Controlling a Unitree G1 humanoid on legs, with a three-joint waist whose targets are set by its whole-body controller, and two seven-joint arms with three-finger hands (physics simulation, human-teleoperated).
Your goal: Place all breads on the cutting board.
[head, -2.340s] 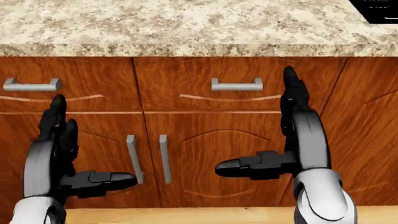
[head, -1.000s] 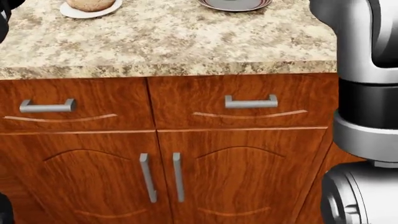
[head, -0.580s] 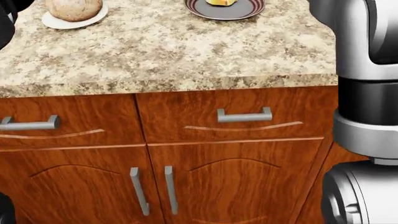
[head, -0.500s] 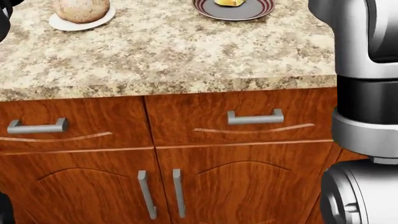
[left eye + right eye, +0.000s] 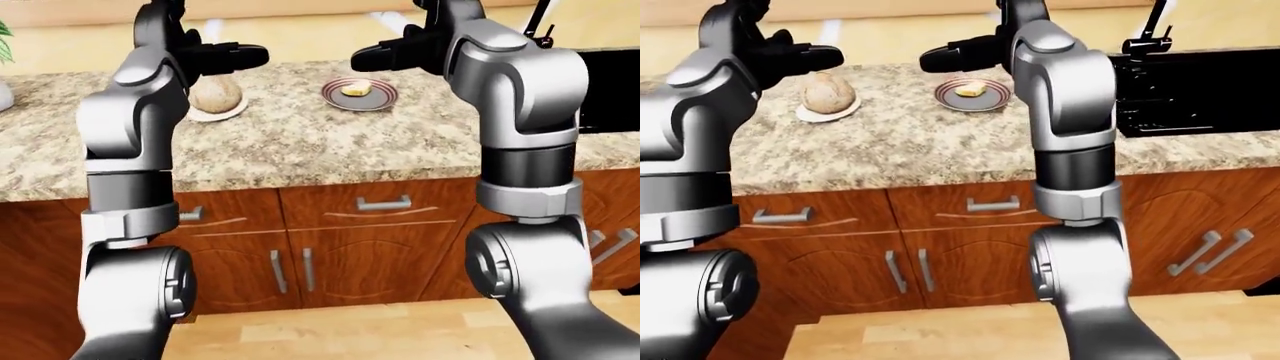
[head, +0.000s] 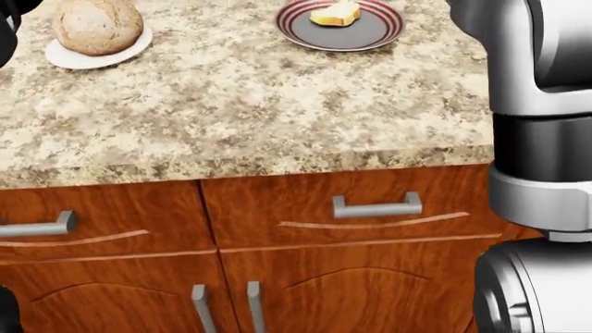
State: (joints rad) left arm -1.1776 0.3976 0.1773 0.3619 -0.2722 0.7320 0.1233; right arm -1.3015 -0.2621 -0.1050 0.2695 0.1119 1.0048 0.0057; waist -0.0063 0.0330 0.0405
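Head view now takes in much more of the speckled granite countertop point(image 6: 250, 111) than it did a couple of seconds ago, when you saw mostly the brown wooden cabinet doors point(image 6: 352, 291). The camera has moved forward, not the things. That brings both breads into sight: a round brown crusty loaf point(image 6: 96, 25) on a small white plate point(image 6: 83, 59) at upper left, and a small pale yellow bread piece point(image 6: 335, 13) on a dark plate with red rim stripes point(image 6: 370, 35) at top centre.

Your left hand point(image 5: 225, 56) is raised above the counter, its dark fingers extended and empty, near the loaf as seen from the left eye. Your right hand point(image 5: 955, 54) is likewise lifted, fingers stretched out with nothing in them, close to the striped plate. Neither touches bread.

No cutting board shows in any view, so you will likely need to look around for it before lifting either bread. A black sink point(image 5: 1200, 90) lies to the right.
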